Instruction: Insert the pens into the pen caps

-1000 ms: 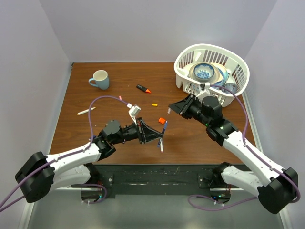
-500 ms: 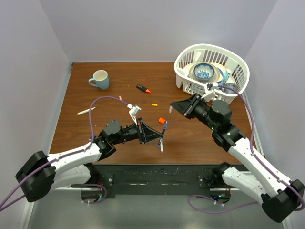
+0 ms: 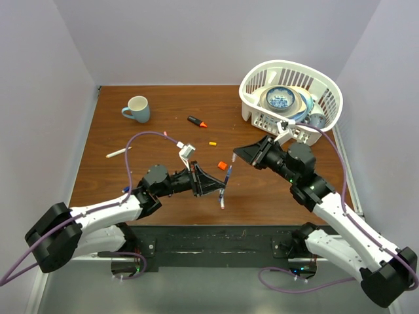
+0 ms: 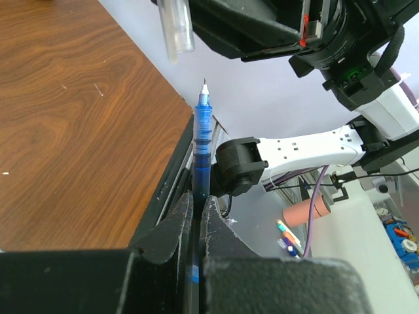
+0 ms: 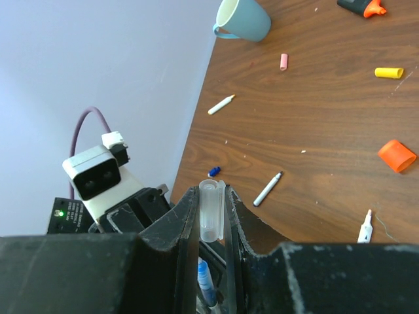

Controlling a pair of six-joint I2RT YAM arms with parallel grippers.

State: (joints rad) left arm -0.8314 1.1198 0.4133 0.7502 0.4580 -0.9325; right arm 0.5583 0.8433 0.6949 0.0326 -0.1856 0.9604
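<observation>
My left gripper (image 3: 221,187) is shut on a blue pen (image 3: 227,175) and holds it above the table's front middle. In the left wrist view the blue pen (image 4: 201,147) stands up from between the left gripper's (image 4: 198,204) fingers, bare tip up. My right gripper (image 3: 236,154) is shut on a clear pen cap (image 5: 211,212), held just beyond the pen tip; the cap also shows in the left wrist view (image 4: 175,29). The pen shows below the cap in the right wrist view (image 5: 206,282). An orange cap (image 3: 222,165), a yellow cap (image 3: 213,143) and a pink cap (image 5: 283,61) lie loose.
A white basket (image 3: 327,104) with dishes stands at the back right. A teal mug (image 3: 136,108) stands at the back left. A black and orange highlighter (image 3: 196,122), a white pen (image 3: 118,152), another white pen (image 5: 268,190) and a small blue cap (image 5: 213,171) lie on the brown table.
The right arm has shifted a little, its elbow moving right, with the cap still near the pen tip. The left arm has barely moved.
</observation>
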